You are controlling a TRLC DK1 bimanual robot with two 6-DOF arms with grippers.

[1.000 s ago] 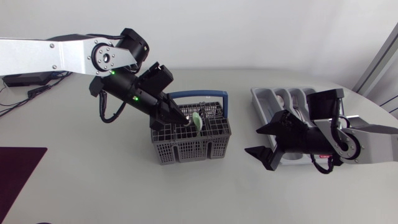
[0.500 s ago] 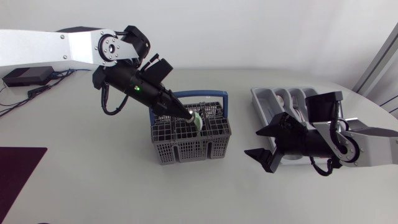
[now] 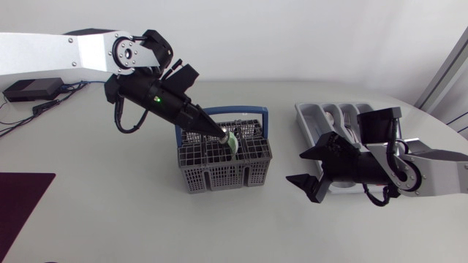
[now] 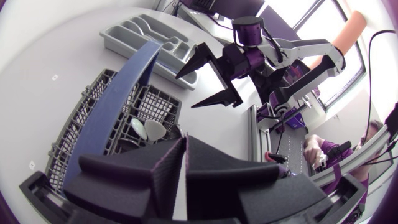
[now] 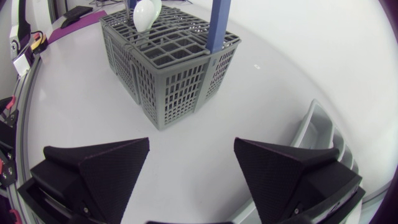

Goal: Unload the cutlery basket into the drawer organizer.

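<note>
The grey cutlery basket (image 3: 223,166) with a blue handle (image 3: 241,111) stands mid-table; it also shows as the basket (image 5: 168,68) ahead of my right gripper. My left gripper (image 3: 219,139) reaches down into the basket's top, shut on a metal piece of cutlery beside a pale green spoon (image 3: 231,142). In the left wrist view the fingers (image 4: 205,168) press together, with the spoon's bowl (image 4: 153,130) just past their tips. The spoon's bowl (image 5: 144,11) stands above the basket's rim. My right gripper (image 3: 298,166) hangs open and empty between the basket and the grey drawer organizer (image 3: 313,117).
The organizer (image 4: 146,34) lies at the right back of the table, with cutlery in some compartments, partly hidden by my right arm. Bare tabletop lies in front of the basket and to its left. A dark mat (image 3: 18,201) sits at the front left.
My left arm's wrist has lifted and tilted back a little while its fingertips stayed at the spoon in the basket. The right arm has barely moved.
</note>
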